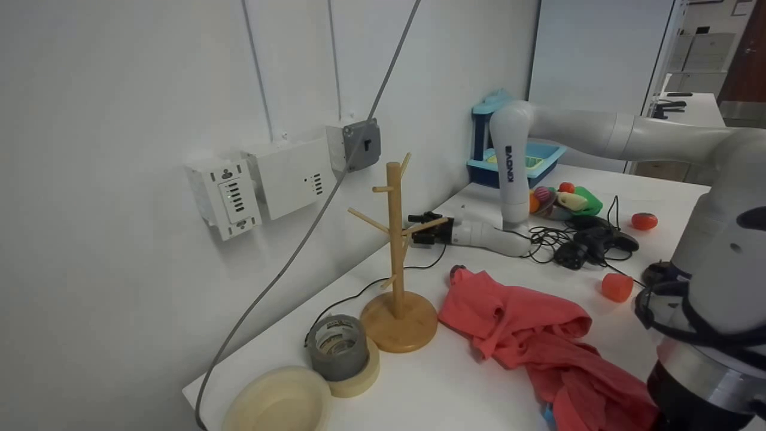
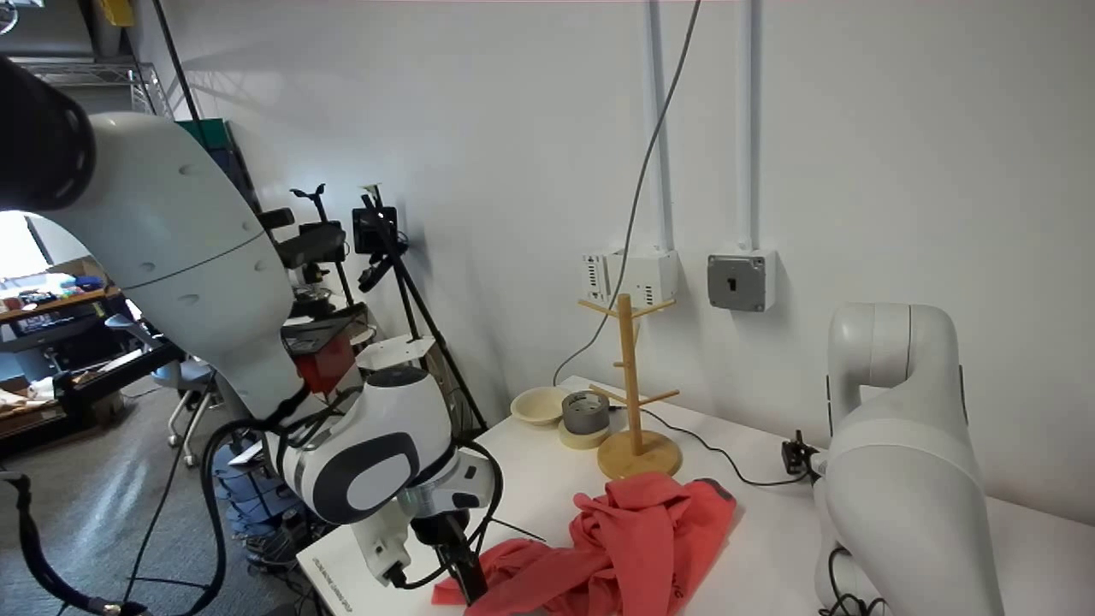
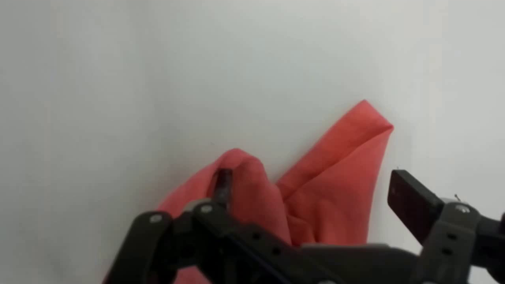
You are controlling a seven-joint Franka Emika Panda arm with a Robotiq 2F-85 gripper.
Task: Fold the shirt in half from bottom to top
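"Where is the shirt (image 1: 514, 317)?"

"On the table (image 1: 467, 386), crumpled, long axis running from beside the stand (image 1: 397, 263) to the gripper (image 3: 311, 177)."

"Condition?"

"Fingers (image 3: 416, 209) spread: one set against a fold, its mate just beside the shirt, a flap (image 3: 343, 197) between. Nothing pinched."

"Assessment?"

"Closing should gather that flap; the carry likely runs along the axis, toward the stand."

Looking down along the table (image 1: 455, 389) in an exterior view, toward the wall (image 2: 513, 171) in an exterior view; both share mug stand (image 2: 630, 376) and shirt (image 2: 637, 539). Wrist view: close above the shirt, facing down.
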